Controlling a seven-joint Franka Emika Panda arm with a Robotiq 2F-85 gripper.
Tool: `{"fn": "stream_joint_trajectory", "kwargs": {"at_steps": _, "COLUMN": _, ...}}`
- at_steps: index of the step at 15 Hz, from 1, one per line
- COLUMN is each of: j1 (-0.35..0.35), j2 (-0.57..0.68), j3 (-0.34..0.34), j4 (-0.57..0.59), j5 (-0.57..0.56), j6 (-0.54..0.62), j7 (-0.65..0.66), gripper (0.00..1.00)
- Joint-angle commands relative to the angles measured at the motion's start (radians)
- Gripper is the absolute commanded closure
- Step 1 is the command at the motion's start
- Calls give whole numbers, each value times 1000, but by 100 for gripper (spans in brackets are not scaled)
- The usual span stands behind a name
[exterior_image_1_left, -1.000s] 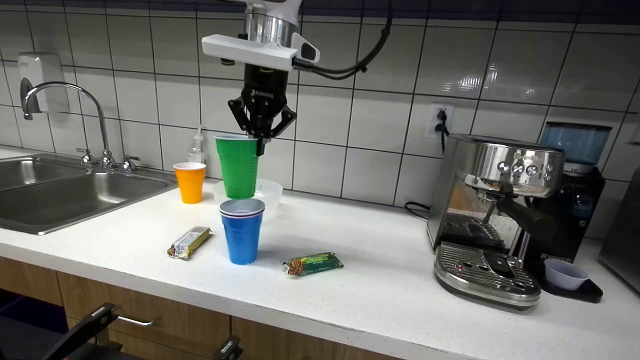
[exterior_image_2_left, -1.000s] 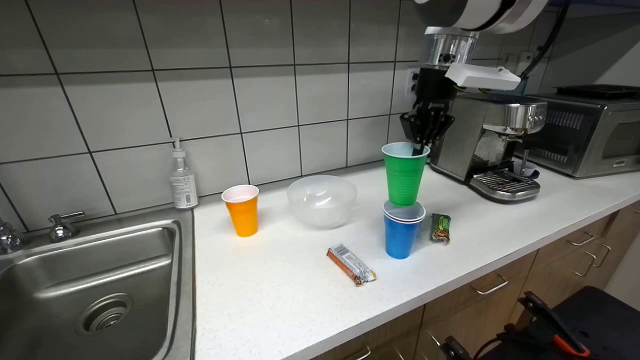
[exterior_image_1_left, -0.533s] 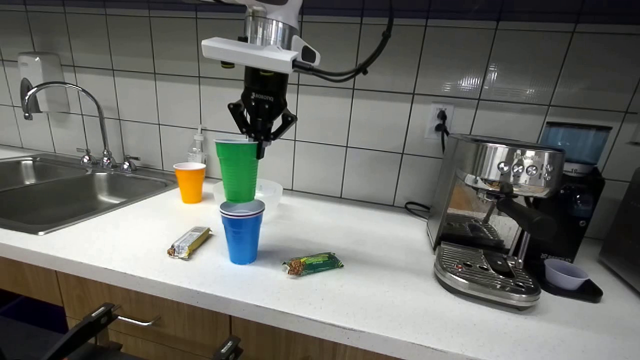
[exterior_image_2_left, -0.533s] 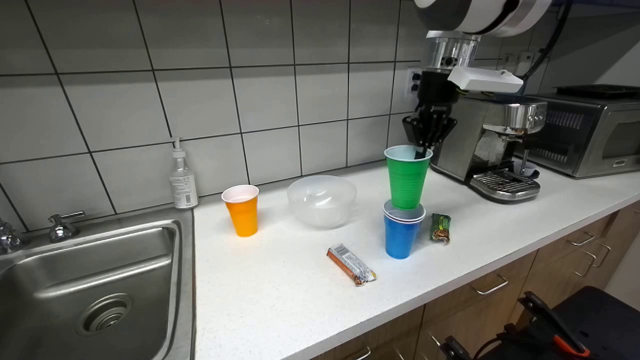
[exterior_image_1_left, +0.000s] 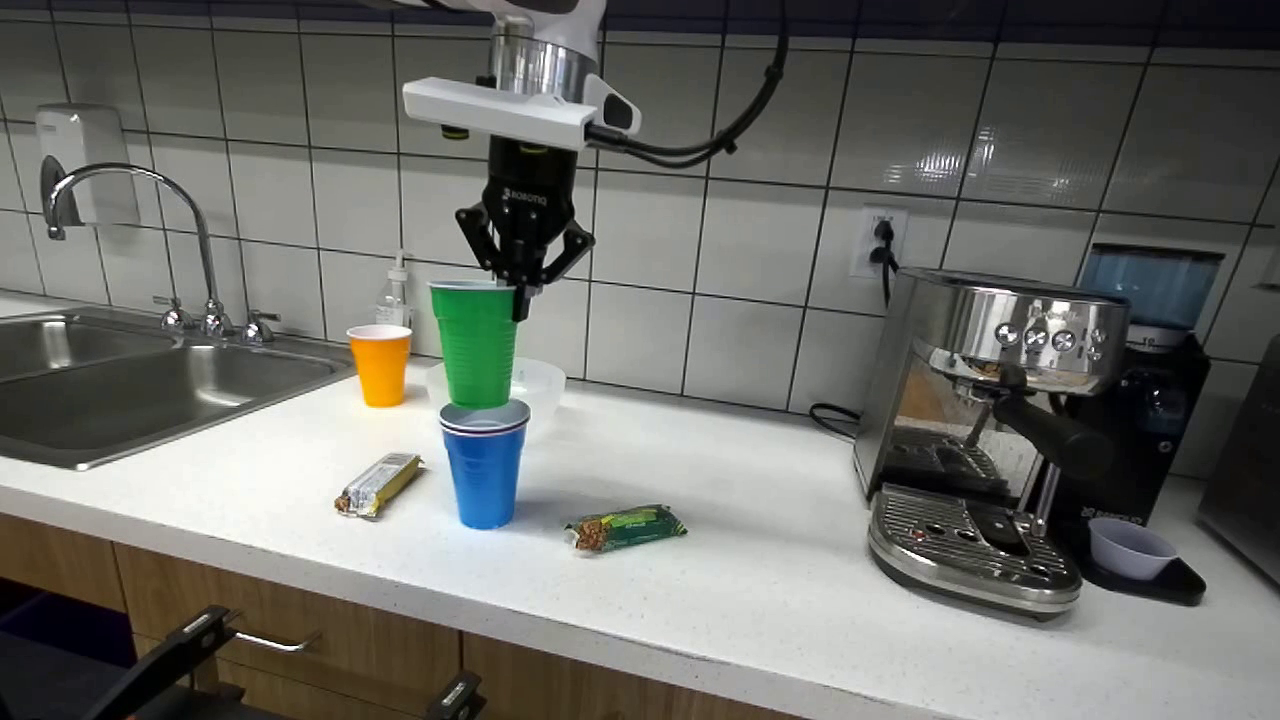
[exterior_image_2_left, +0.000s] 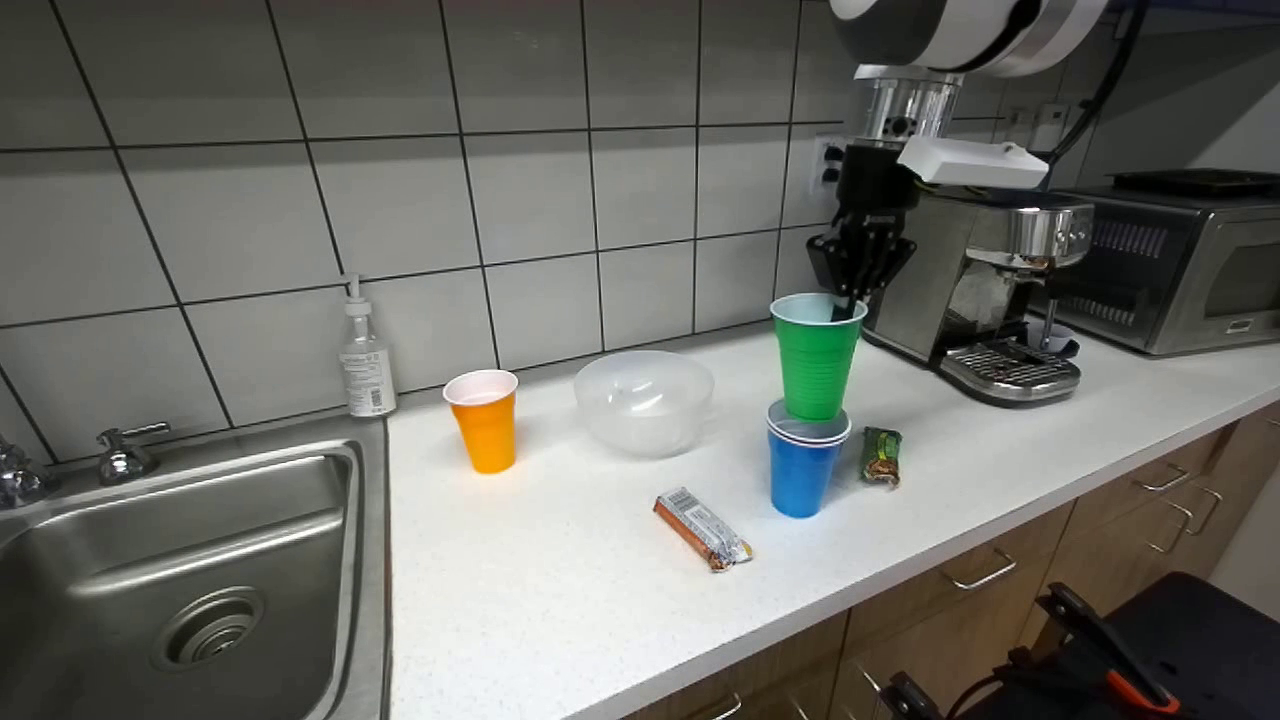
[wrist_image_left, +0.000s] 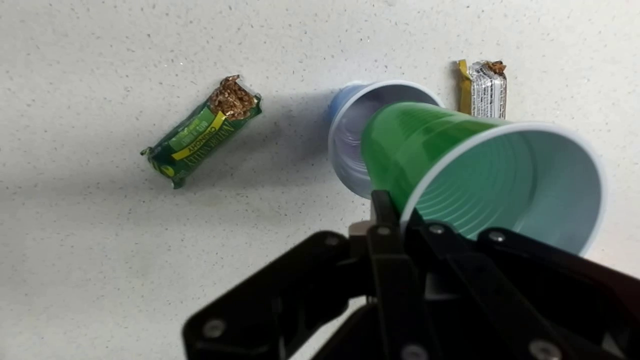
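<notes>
With my black two-finger gripper (wrist_image_left: 399, 213) I pinch the rim of a tapered green plastic cup (exterior_image_1_left: 473, 345), one finger inside and one outside. I hold it mouth up, its base over the mouth of a blue plastic cup stack (exterior_image_1_left: 484, 480); I cannot tell whether they touch. A green-wrapped snack bar (exterior_image_1_left: 627, 528) and a silver-and-yellow-wrapped bar (exterior_image_1_left: 380, 485) flank the stack on the white speckled countertop (exterior_image_1_left: 740, 580).

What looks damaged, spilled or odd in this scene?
Beside the blue plastic cups, the oblong green-wrapped snack bar and silver-yellow-wrapped snack bar each show one brown, crumbly-looking end: perhaps torn open, perhaps merely printed. Nothing looks spilled.
</notes>
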Motion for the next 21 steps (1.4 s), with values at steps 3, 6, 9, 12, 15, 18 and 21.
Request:
{"fn": "stream_joint_trajectory", "kwargs": {"at_steps": 3, "j1": -14, "j2": -12, "j3": 4, "j4": -15, "j5": -7, "j6": 20, "j7": -3, "gripper": 99}}
{"fn": "stream_joint_trajectory", "kwargs": {"at_steps": 6, "j1": -12, "j2": -4, "j3": 4, "j4": -14, "j5": -5, "j6": 27, "j7": -4, "gripper": 99}}
{"fn": "stream_joint_trajectory", "kwargs": {"at_steps": 9, "j1": -10, "j2": 4, "j3": 5, "j4": -13, "j5": -2, "j6": 39, "j7": -4, "gripper": 99}}
{"fn": "stream_joint_trajectory", "kwargs": {"at_steps": 12, "j1": -8, "j2": 10, "j3": 5, "j4": -16, "j5": 2, "j6": 51, "j7": -5, "gripper": 99}}
{"fn": "stream_joint_trajectory", "kwargs": {"at_steps": 15, "j1": -7, "j2": 16, "j3": 5, "j4": -17, "j5": 7, "j6": 60, "j7": -7, "gripper": 99}}
{"fn": "stream_joint_trajectory", "kwargs": {"at_steps": 18, "j1": -6, "j2": 21, "j3": 6, "j4": -19, "j5": 8, "j6": 67, "j7": -7, "gripper": 99}}
{"fn": "stream_joint_trajectory", "kwargs": {"at_steps": 21, "j1": -6, "j2": 25, "j3": 6, "j4": -21, "j5": 12, "j6": 71, "j7": -8, "gripper": 99}}
